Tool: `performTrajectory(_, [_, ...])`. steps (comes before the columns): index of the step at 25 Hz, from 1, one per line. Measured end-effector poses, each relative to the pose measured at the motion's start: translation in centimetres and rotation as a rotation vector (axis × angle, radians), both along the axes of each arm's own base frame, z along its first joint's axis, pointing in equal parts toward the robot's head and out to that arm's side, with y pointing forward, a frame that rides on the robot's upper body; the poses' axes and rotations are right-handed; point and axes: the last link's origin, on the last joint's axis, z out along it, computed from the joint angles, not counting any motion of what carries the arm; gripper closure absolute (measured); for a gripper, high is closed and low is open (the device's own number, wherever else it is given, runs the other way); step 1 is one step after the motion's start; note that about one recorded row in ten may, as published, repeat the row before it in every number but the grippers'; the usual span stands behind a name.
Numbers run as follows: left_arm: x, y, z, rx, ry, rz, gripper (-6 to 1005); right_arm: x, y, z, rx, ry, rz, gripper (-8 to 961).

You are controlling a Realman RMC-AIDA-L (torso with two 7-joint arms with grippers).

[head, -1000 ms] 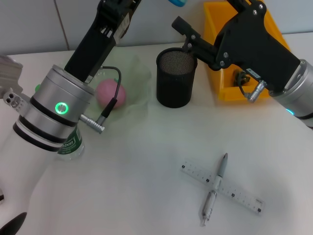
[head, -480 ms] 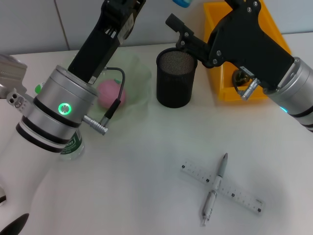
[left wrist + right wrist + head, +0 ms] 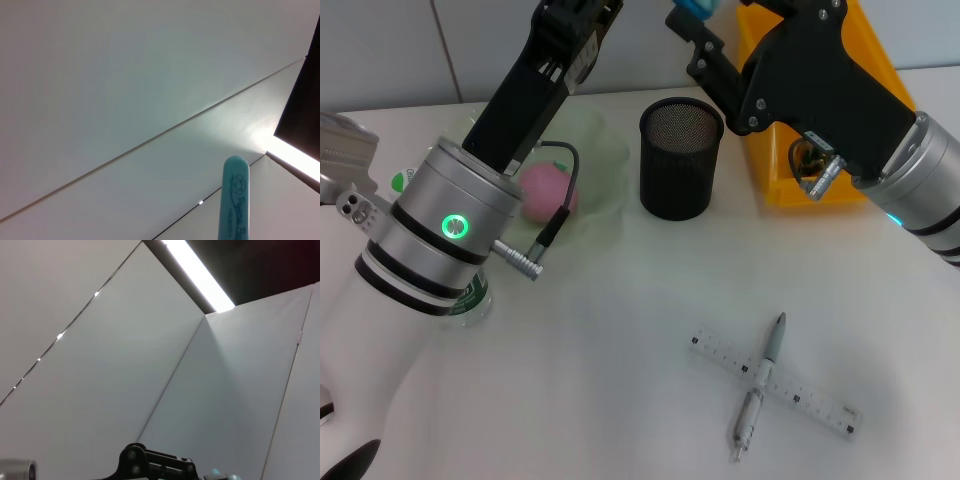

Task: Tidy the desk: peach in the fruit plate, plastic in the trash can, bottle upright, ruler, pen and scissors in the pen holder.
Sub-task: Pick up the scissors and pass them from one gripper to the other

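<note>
Scissors (image 3: 688,5) aloft above pen holder (image 3: 681,160) at worktop's far edge, between both raised arms; held by the left gripper. Risk: misaligned release, landing outside holder.

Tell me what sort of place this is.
Probably an office desk set up for a tidying test: a white table holds a black mesh pen holder, a clear ruler with a pen across it, and a yellow bin.

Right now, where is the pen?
In the head view the pen lies on the desk toward the robot's right, crossed over the ruler, well in front of the black mesh pen holder.
</note>
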Motion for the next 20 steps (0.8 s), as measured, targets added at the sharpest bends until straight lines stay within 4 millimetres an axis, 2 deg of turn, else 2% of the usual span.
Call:
performTrajectory(4, [0.00, -0.03, -0.02, -0.001, 0.000, -0.001, 624, -0.04, 0.04, 0.00, 0.000, -0.001, 0.000, 555])
performTrajectory(12, [0.13, -0.02, -0.07, -0.003, 0.001, -0.006, 619, -0.26, 0.25, 0.00, 0.002, -0.002, 0.003, 685])
performTrajectory(20, [0.12, -0.09, -0.01, -0.002, -0.003, -0.008, 615, -0.36, 0.54, 0.05, 0.009, -0.001, -0.006, 711])
